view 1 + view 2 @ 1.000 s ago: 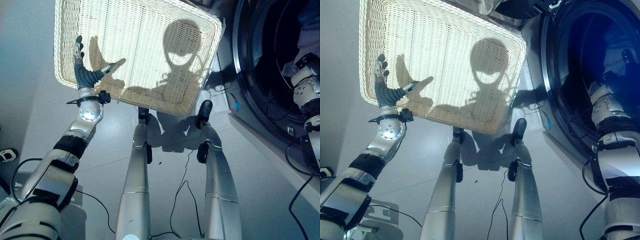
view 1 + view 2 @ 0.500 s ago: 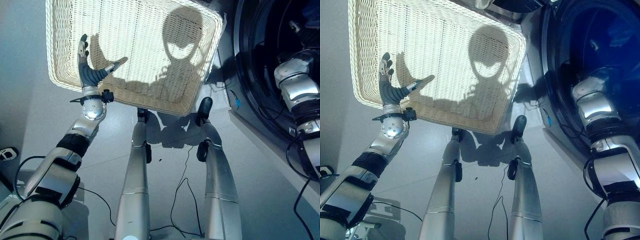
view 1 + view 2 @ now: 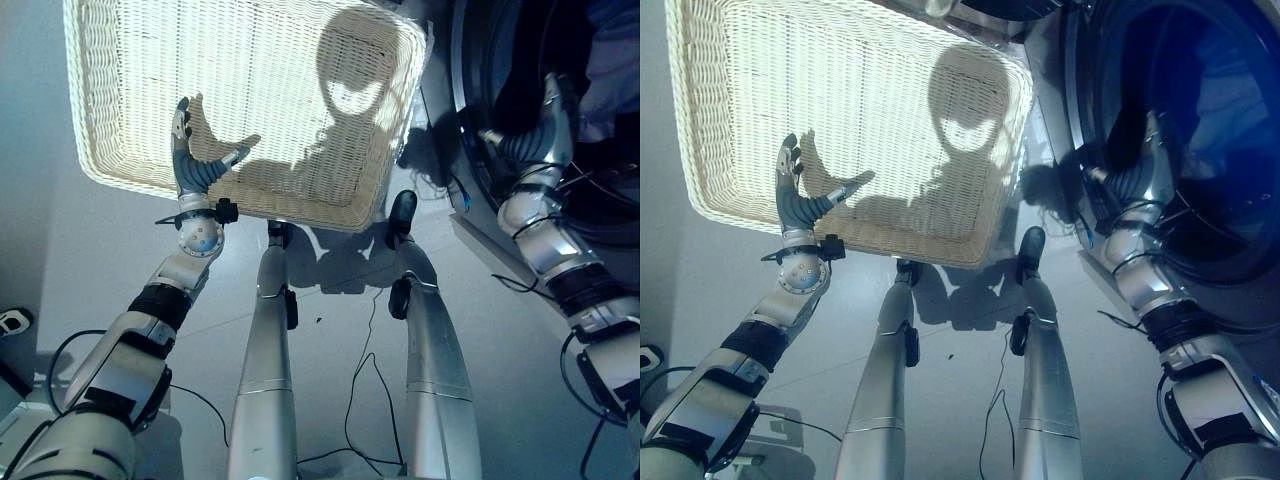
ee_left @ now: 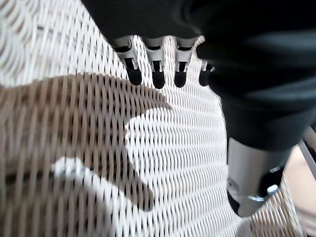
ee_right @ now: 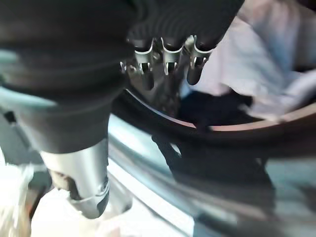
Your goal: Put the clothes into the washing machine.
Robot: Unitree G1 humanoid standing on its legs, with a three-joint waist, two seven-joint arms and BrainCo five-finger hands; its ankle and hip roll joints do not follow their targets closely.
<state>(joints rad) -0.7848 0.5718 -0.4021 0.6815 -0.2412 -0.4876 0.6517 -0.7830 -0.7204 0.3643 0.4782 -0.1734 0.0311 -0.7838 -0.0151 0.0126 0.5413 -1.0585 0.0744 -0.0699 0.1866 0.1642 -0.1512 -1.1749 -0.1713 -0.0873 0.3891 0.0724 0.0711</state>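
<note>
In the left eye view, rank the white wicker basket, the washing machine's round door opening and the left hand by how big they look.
1. White wicker laundry basket, largest by far.
2. Dark round door opening of the washing machine, cut off by the picture's edge, so its rank against the basket is unsure.
3. Left hand, open over the basket, smallest.

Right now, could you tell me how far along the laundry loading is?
Nearly finished, it seems. Done: the wicker basket holds no clothes, and pale clothes lie inside the washing machine drum. In hand: nothing; the left robot hand is open over the basket, and the right robot hand is open at the drum opening. Left: nothing to load that I can see.
</note>
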